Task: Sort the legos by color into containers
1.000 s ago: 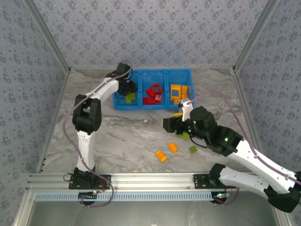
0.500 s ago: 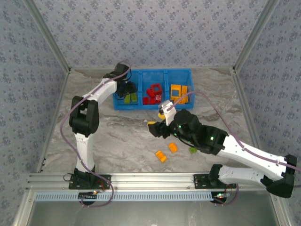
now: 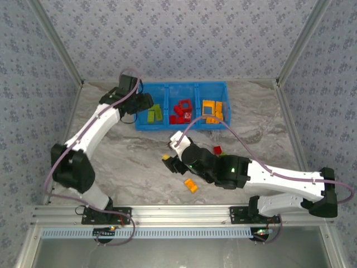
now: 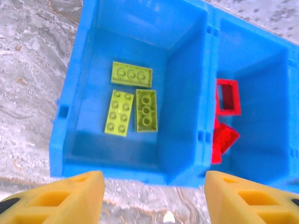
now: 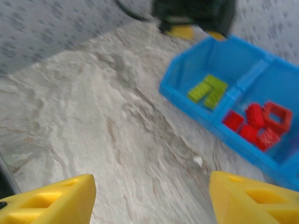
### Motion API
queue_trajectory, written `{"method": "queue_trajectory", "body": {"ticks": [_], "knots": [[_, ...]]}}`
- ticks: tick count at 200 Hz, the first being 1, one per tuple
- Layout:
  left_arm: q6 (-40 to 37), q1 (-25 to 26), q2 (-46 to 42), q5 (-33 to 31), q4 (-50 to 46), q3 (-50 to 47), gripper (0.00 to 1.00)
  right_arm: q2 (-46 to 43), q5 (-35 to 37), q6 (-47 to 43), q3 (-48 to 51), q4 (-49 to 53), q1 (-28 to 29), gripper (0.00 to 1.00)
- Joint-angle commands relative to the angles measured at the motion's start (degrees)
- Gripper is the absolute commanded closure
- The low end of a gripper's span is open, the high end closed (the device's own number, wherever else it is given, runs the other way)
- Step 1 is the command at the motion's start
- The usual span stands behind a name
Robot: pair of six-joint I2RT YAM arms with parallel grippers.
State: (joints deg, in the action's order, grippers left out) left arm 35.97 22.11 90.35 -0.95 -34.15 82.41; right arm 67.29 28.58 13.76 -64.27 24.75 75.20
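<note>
Pulled up since a sec ago, L gripper (image 4: 154, 182) now sits at the 9 o'clock end of the blue bin (image 3: 167, 126), still over the green compartment. Its yellow fingers (image 4: 51, 196) are spread, nothing btwn them. Bin lies at table's 12 o'clock: three green bricks (image 4: 131, 102) flat in the L compartment, red bricks (image 3: 182, 110) in the middle, orange bricks (image 3: 212, 109) in the R one. R gripper (image 5: 152, 184) has swung across from the bin's R end to mid-table, at the bin's 6 o'clock, jaws wide and empty. One loose orange brick (image 3: 191, 185) lies at its 5 o'clock, a small red piece (image 3: 217, 149) at its 3 o'clock.
</note>
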Motion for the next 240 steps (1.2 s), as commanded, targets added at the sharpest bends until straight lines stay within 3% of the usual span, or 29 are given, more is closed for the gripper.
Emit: {"method": "queue_trajectory", "body": {"ticks": [1, 17, 53, 98, 165, 224, 240], "knots": [[-1.6, 4.7, -11.1, 0.1, 0.9, -6.5, 0.41, -0.2, 1.0, 13.0, -0.2, 17.9, -1.3, 0.32], [-1.2, 8.7, -20.4, -0.3, 2.0, -13.2, 0.41, 0.6, -4.4, 19.1, 2.6, 22.8, -2.2, 0.32], [-1.5, 18.9, -42.4, -1.9, 6.6, -26.6, 0.4, 3.9, -15.5, 21.8, 10.0, 20.1, -4.5, 0.28], [1.4, 19.7, -61.0, 4.2, 0.1, -32.9, 0.39, 17.0, -21.4, 19.2, 11.5, 15.2, -7.4, 0.26], [2.0, 19.8, -66.3, 4.4, -14.8, -28.6, 0.4, 25.8, -26.2, 17.8, 13.2, 7.6, -11.0, 0.28], [1.7, 19.7, -64.2, 5.0, -10.5, -30.5, 0.41, 27.3, -24.7, 18.5, 12.7, 8.1, -10.7, 0.58], [1.6, 19.8, -63.9, 5.4, -9.2, -30.7, 0.41, 25.0, -23.4, 19.1, 12.4, 9.4, -10.7, 0.62]]}}
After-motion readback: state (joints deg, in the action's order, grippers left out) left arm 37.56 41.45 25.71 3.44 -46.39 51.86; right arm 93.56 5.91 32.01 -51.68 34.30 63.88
